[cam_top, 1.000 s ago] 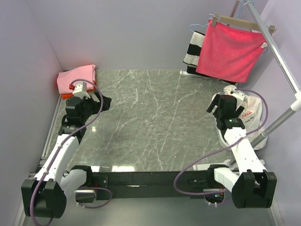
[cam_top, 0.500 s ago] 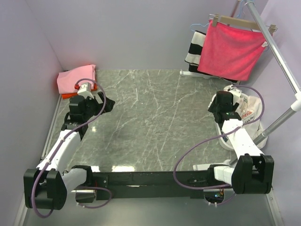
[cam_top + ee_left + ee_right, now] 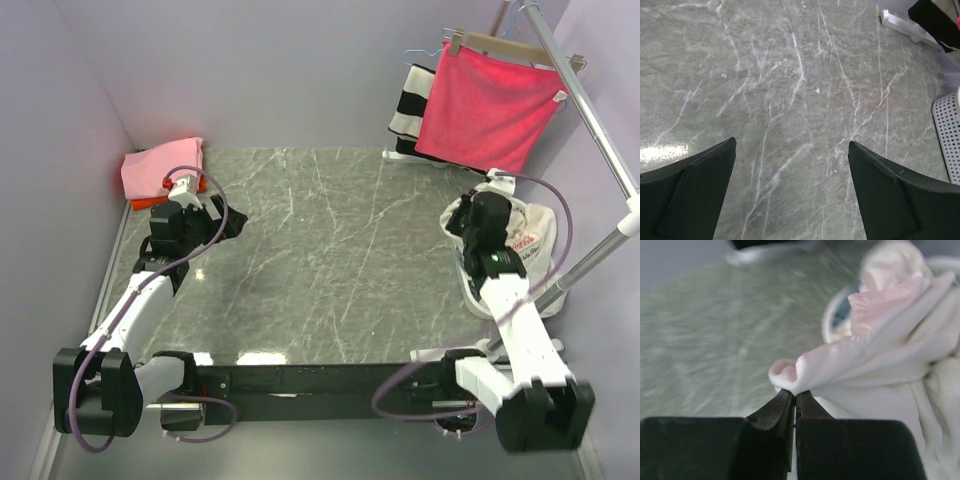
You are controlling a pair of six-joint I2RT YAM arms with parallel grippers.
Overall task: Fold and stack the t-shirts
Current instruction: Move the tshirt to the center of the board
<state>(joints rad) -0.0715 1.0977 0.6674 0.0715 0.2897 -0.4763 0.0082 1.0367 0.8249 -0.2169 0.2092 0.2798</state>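
Two grippers work at opposite sides of the table. Left gripper (image 3: 792, 145) hangs with jaws spread wide over bare marble table (image 3: 790, 75). Right gripper (image 3: 794, 392) is pinched tight on a fold of the cream tee (image 3: 890, 355), bunched at the table's right edge. Only the right wrist view shows that grip; from overhead the arm hides it. Farther off, the pink tee (image 3: 160, 168) lies on the orange-red tee (image 3: 140, 203) in the far-left corner. Beyond, a red cloth (image 3: 490, 105) hangs on a hanger (image 3: 500, 42), a striped cloth (image 3: 410, 115) behind.

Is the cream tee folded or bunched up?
Bunched up: the cream tee lies in a crumpled heap, one fold pinched in the shut right claw.
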